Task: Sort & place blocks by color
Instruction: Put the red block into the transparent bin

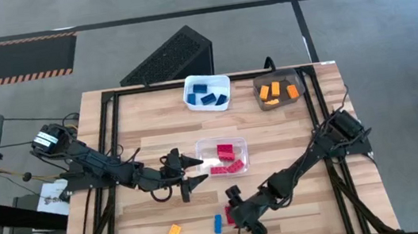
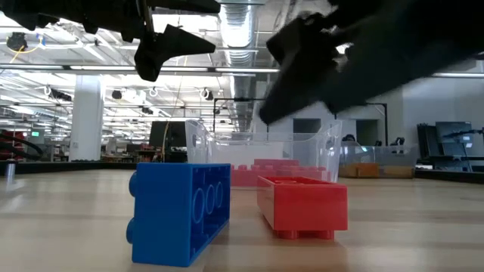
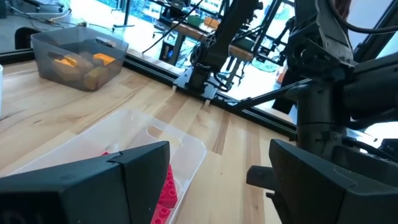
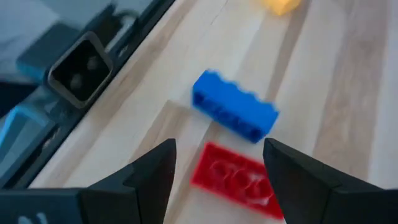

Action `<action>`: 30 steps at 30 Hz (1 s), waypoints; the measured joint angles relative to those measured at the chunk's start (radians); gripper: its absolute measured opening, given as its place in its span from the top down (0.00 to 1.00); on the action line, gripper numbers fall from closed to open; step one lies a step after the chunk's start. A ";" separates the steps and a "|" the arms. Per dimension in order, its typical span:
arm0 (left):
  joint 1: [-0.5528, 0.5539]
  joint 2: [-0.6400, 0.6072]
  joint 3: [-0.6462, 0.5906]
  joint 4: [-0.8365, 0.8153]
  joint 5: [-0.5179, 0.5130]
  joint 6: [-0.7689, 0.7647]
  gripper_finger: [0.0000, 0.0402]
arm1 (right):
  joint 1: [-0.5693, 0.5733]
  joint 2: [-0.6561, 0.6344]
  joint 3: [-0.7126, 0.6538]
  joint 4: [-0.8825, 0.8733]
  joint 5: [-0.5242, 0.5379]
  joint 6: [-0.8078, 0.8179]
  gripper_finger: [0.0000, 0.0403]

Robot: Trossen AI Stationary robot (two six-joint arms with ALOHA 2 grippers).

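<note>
My right gripper [image 4: 217, 180] hangs over the red block [image 4: 236, 182] on the counter [image 1: 291, 131], fingers open and empty, the blue block [image 4: 235, 114] just beside it. Best to centre on the red one alone, drop straight, and close across its narrow sides without nudging the blue. My left gripper [image 1: 193, 172] waits open beside the clear bin [image 1: 238, 147] of red blocks.

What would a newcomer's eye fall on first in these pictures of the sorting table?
Three bins hold colour-sorted toy bricks: a white bin of blue bricks and a grey bin of orange bricks at the far edge, a clear bin of red bricks mid-table. Near the front edge, the open right gripper hovers over a loose red brick beside a blue brick.
</note>
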 joint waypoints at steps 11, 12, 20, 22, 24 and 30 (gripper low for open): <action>0.000 0.000 0.000 0.000 0.000 -0.001 0.35 | 0.011 0.000 0.000 -0.007 0.032 -0.091 0.34; 0.000 0.000 0.000 0.000 0.000 -0.002 0.35 | 0.011 0.003 0.000 -0.009 0.032 -0.113 0.34; 0.000 0.000 0.000 -0.003 -0.004 -0.008 0.35 | 0.020 0.010 0.126 -0.259 0.021 -0.108 0.34; 0.000 0.000 0.000 -0.004 -0.017 -0.008 0.35 | 0.031 0.011 0.180 -0.364 0.048 -0.148 0.35; 0.000 0.000 0.000 -0.004 -0.018 -0.009 0.35 | 0.039 0.011 0.221 -0.421 0.061 -0.194 0.37; 0.000 0.000 0.000 -0.004 -0.004 -0.017 0.35 | 0.029 0.011 0.248 -0.462 0.059 -0.269 0.42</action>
